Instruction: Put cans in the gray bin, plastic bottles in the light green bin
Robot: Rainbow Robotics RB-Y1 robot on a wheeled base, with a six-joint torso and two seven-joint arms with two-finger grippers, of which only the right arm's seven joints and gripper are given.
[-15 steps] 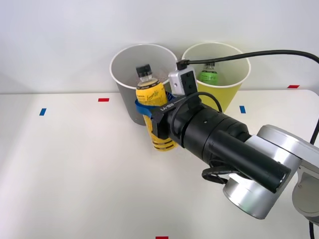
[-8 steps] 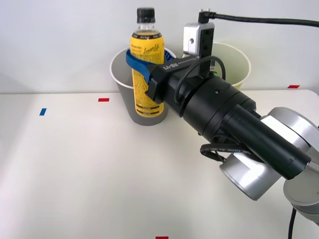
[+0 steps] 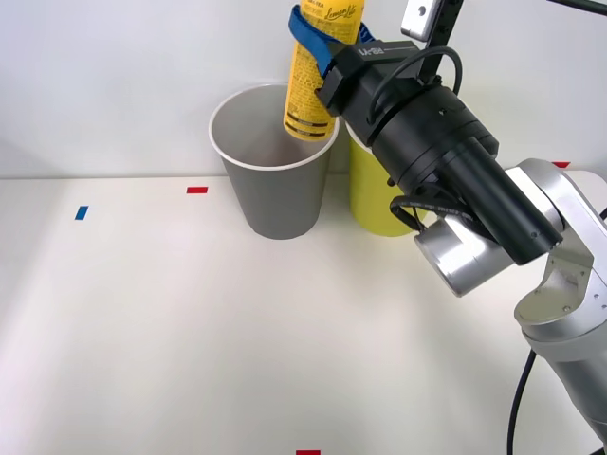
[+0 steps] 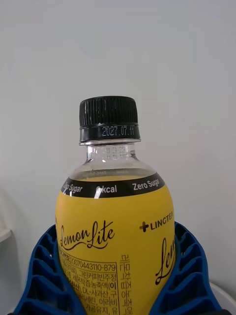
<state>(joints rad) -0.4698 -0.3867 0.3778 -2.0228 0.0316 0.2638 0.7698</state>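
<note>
My right gripper (image 3: 321, 40) is shut on a plastic bottle (image 3: 311, 90) with a yellow label, gripping it around the body. The bottle hangs slightly tilted, its base just above the right side of the gray bin's rim (image 3: 272, 163), and its top runs past the picture's upper edge. The light green bin (image 3: 373, 197) stands right beside the gray one, mostly hidden behind my arm. In the right wrist view the bottle (image 4: 116, 231) has a black cap (image 4: 108, 118), and blue ribbed fingers (image 4: 41, 275) hug both its sides. Cans are out of view.
The bins stand at the back of a white table (image 3: 171, 322), close to a white wall. Small tape marks lie on the table: red (image 3: 197, 190) and blue (image 3: 82, 212) farther back, and one red (image 3: 308, 452) at the front edge.
The gripper has lifted the yellow bottle from in front of the gray bin to above its rim, moving up and a little right. The arm now covers most of the light green bin.
</note>
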